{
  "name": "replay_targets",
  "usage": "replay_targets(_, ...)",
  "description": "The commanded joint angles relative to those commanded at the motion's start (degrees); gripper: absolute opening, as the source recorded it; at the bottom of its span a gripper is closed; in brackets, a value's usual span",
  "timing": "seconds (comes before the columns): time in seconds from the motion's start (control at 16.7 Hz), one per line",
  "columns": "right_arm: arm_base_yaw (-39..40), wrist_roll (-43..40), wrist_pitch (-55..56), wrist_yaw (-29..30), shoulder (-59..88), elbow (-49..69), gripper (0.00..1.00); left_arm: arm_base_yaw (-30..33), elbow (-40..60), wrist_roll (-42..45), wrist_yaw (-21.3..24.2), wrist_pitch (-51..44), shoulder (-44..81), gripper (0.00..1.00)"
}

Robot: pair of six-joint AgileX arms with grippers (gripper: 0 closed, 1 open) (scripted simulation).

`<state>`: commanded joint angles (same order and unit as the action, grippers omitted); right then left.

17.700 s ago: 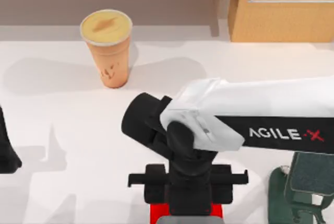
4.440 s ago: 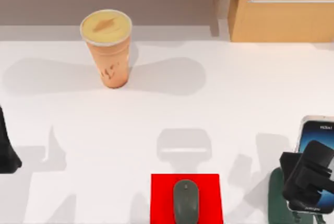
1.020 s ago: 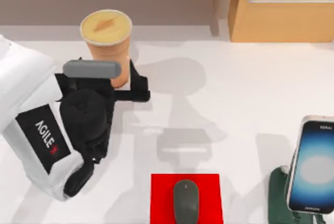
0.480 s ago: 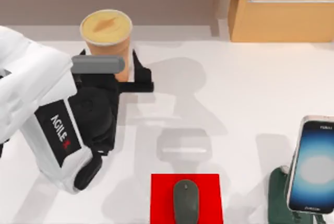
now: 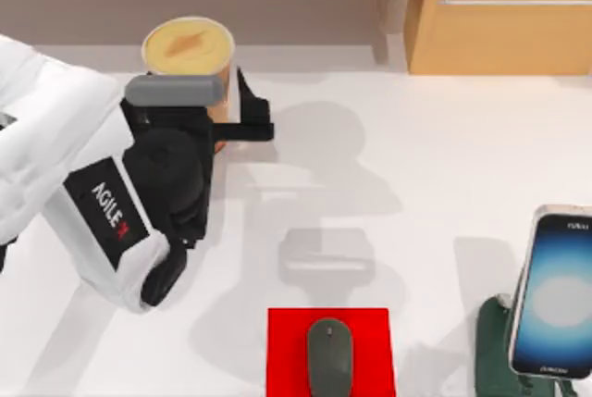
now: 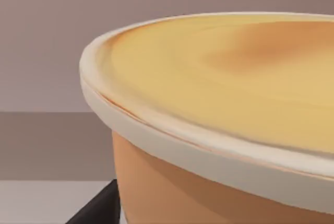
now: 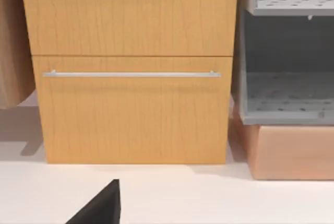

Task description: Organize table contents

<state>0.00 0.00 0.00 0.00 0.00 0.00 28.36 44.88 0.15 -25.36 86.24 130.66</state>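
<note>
Left gripper, spread around the tall orange-tan cup at 11 o'clock; grey oval mouse and glowing-screen smartphone already placed.

A tall orange-tan paper cup with a cream rim and yellow top stands upright at the far left of the broad white tabletop, its lower body hidden. A small dark grey oval computer mouse lies at the near middle. A black-edged smartphone with a glowing blue-white screen stands propped, seemingly tilted, at the near right.
</note>
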Motion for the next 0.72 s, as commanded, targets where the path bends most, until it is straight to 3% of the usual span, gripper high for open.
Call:
replay_targets(0.24,0.0,0.0,0.0,0.0,0.0,0.0,1.0,-0.17,0.42,-0.01,0.18,-0.34,0.13,1.0)
replay_targets(0.72,0.0,0.0,0.0,0.0,0.0,0.0,1.0,-0.17,0.42,-0.01,0.18,-0.34,0.13,0.4)
